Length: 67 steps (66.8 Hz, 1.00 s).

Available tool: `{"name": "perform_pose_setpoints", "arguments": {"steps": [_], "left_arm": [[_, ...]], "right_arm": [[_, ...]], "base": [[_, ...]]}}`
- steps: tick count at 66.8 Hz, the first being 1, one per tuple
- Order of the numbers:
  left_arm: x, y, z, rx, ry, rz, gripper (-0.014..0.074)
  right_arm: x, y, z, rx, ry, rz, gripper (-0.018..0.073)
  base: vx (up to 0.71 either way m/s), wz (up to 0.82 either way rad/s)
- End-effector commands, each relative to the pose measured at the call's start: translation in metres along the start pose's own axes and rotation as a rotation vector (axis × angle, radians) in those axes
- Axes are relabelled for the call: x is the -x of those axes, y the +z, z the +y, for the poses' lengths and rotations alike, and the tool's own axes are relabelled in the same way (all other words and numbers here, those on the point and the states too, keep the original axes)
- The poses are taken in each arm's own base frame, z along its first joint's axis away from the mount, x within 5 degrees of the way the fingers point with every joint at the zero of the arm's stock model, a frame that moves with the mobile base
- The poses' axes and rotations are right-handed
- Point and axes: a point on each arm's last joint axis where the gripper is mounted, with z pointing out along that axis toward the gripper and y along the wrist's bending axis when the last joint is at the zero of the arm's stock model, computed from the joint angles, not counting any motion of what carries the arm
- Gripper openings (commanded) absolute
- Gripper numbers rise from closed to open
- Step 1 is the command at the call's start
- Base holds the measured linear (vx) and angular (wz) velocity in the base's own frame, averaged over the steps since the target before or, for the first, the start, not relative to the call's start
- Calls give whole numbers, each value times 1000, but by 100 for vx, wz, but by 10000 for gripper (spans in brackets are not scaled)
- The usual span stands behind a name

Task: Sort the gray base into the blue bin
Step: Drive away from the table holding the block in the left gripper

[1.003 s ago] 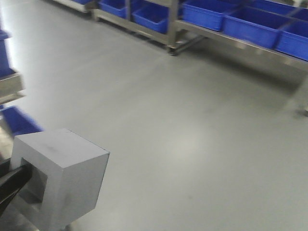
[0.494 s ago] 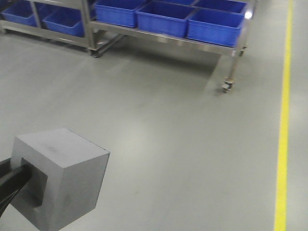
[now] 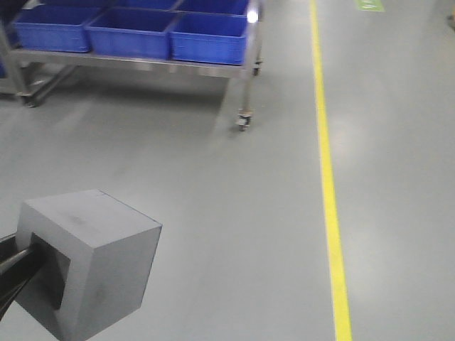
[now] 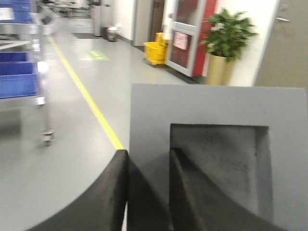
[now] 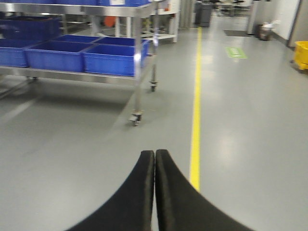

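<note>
Left hand (image 4: 148,161) clamps the gray base (image 3: 89,266) by its recess wall. Blue bins (image 3: 210,35), contents unseen, sit on a wheeled rack (image 3: 142,62) well ahead-left of it. A yellow floor line (image 3: 327,177) runs to its right. Right hand (image 5: 155,155) is pinched together.

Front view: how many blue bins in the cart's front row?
3 blue bins: left, middle, right, side by side. More behind them are cut off at the top edge.

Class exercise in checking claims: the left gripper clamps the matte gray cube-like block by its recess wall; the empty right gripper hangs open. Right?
Not quite: the right wrist view shows the empty right gripper shut, fingers pressed together. The left gripper does clamp the matte gray cube-like block by its recess wall.
</note>
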Motion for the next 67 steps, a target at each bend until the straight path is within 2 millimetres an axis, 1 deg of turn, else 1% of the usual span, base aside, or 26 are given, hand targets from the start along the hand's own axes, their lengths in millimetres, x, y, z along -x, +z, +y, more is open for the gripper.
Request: {"name": "perform_pose_setpoints", "arguments": {"steps": [1,20,33,46,67], "left_arm": [[17,-1,-7,-69,-8,-102,-7],[17,-1,-7,-69,-8,-102,-7],[17,-1,-7,-69,-8,-102,-7],[17,-1,-7,-69,-8,-102,-7],[17,-1,-7,-69,-8,-102,-7]], "right_arm": [[6,0,0,-3,-20,-81,-5],[6,0,0,-3,-20,-81,-5],[6,0,0,-3,-20,-81,-5],[6,0,0,-3,-20,-82,-5],[6,0,0,-3,-20,-81,-5]], "base": [[16,-60],[19,-55],[23,-33],[27,-3],[34,16]]}}
